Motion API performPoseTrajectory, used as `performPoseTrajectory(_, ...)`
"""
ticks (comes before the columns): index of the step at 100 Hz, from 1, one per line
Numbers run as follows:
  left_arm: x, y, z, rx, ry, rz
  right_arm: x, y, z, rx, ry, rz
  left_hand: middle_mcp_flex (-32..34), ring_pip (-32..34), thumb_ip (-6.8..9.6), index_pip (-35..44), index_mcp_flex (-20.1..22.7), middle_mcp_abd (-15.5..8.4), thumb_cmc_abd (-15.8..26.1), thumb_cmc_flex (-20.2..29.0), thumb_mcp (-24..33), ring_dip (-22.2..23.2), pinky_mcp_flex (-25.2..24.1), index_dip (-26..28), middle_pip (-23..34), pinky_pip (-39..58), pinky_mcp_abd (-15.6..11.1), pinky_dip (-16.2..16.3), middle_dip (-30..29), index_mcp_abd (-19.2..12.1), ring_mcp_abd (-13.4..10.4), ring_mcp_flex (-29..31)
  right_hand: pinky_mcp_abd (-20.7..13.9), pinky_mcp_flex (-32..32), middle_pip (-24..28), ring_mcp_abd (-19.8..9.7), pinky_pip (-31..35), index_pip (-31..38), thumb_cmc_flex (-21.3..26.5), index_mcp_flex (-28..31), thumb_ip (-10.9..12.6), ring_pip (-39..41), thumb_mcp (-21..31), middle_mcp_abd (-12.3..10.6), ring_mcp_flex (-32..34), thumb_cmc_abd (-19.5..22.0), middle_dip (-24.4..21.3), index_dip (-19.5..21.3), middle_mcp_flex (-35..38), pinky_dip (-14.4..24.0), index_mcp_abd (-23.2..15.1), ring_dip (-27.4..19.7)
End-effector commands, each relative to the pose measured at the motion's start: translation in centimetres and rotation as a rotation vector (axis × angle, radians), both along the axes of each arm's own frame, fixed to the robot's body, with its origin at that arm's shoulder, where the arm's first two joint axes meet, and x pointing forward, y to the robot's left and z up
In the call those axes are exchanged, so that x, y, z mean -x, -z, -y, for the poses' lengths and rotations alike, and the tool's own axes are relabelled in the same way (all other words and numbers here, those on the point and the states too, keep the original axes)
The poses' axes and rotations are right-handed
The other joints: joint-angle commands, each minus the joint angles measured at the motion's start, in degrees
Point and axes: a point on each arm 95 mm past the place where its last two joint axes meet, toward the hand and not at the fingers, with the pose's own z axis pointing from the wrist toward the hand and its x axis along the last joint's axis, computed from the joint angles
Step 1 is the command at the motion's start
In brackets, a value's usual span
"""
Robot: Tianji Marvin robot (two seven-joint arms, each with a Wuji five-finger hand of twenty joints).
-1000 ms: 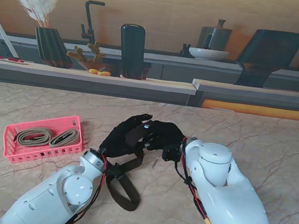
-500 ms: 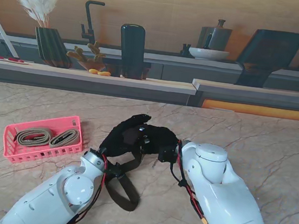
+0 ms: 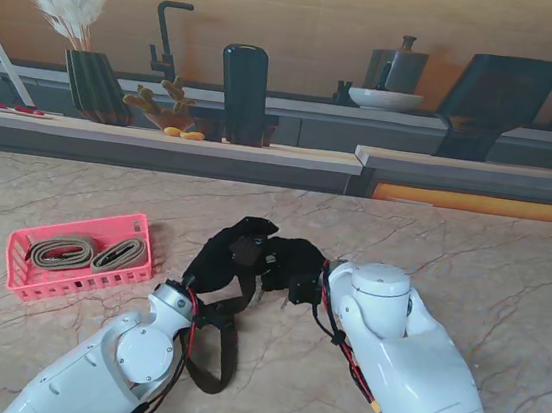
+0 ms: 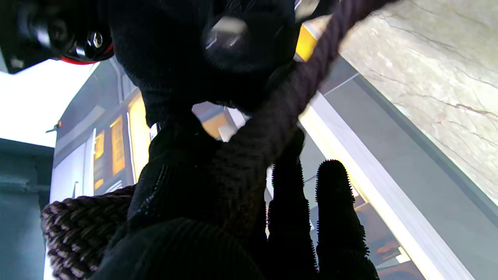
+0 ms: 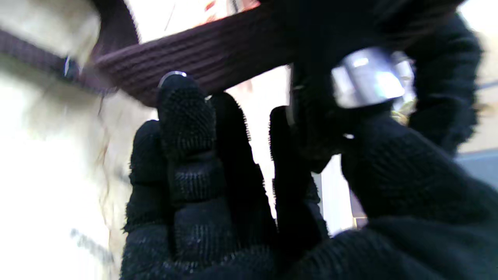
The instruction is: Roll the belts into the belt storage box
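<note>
Belt's [image 3: 216,345] held end hidden between gloved hands

1. A beige marble table top [image 3: 471,261] with brown veins fills the foreground.
2. Beyond the table runs a long grey counter [image 3: 163,138] against a warm tan wall [image 3: 309,19].
3. On the counter stand a ribbed vase [image 3: 95,86] of pale pampas grass, a black faucet [image 3: 165,37] and a white bowl [image 3: 385,99].
</note>
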Motion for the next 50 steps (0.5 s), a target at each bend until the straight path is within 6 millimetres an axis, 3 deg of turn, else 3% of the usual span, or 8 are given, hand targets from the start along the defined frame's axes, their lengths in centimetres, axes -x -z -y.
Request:
performPoseTrajectory(1, 0.1, -0.6, 0.4, 0.031, -0.002, 0.007, 0.5, 0.6, 0.2, 0.055, -0.012, 0.023, 2.73, 0.73, -0.03, 2.38, 1.25, -2.94, 11.32, 6.87, 3.16, 0.69, 0.38, 0.89, 1.63, 1.95, 0.2, 1.08, 1.44, -2.75, -1.73, 1.02, 0.88, -1.21, 0.33, 1.03, 0.29, -3.67, -1.45, 0.11, 3.52, 0.05, 2.24, 1.47, -1.45, 4.99, -0.41, 1.96, -1.67, -0.24, 1.47, -0.89)
performPoseTrajectory(6, 0.2, -0.7, 0.3, 0.037, -0.004, 0.004, 0.5, 0.7, 0.5, 0.134, -0.026, 0.07, 3.45, 0.78, -0.08, 2.63, 1.47, -3.18, 11.31, 6.87, 2.85, 0.79, 0.51, 1.04, 1.77, 2.6, 0.56, 1.39, 1.48, -3.16, -1.79, 1.42, 1.05, -1.81, 0.25, 1.23, 0.19, -9.33, -4.16, 0.91, 4.7, -0.16, 1.84, 1.71, -2.55, 6.18, -0.71, 5.77, -3.06, -0.59, 2.26, -1.46)
performPoseTrajectory(13, 0.2, -0.7, 0.3, 0.051, -0.009, -0.004, 0.5, 0.8, 1.0, 0.219, -0.03, 0.119, 3.82, 0.67, -0.03, 2.77, 1.6, -3.33, 11.05, 6.88, 2.75, 0.86, 0.52, 1.19, 1.73, 3.2, 1.03, 1.68, 1.47, -3.21, -1.92, 1.56, 1.5, -2.53, 0.35, 1.67, -0.03, -16.04, -7.79, 1.97, 8.34, -0.6, 1.86, 2.24, -3.77, 7.74, -0.83, 11.29, -4.77, -0.96, 3.35, -1.92)
performPoseTrajectory(29, 0.4, -0.9, 0.3, 0.081, -0.025, -0.034, 0.9, 0.7, 2.3, 0.355, 0.003, 0.212, 6.95, 1.76, 0.52, 3.88, 3.66, -3.1, 8.77, 6.87, 4.01, 1.52, 1.74, 1.94, 2.96, 5.22, 1.99, 2.57, 1.96, -3.52, -1.68, 4.18, 2.08, -3.8, 0.6, 2.67, 0.27, -17.86, -8.35, 1.78, 8.98, -0.43, 1.42, 2.96, -4.88, 7.51, -0.8, 12.65, -6.02, -0.83, 4.05, -1.96)
performPoseTrajectory(50, 0.2, -0.9, 0.3, 0.081, -0.043, -0.053, 1.9, -0.1, 3.8, 0.479, 0.006, 0.438, 15.25, 9.42, 0.59, 5.99, 6.55, -2.29, 6.85, 6.82, 3.79, 4.68, 5.7, 2.18, 8.8, 10.76, 2.09, 4.63, 4.94, -2.43, 1.37, 11.38, 1.36, -5.32, 0.71, 2.57, 0.18, -18.57, -7.9, 0.67, 9.22, -0.19, 1.78, 2.11, -6.55, 7.26, -0.8, 14.02, -7.7, -0.78, 2.32, -1.98)
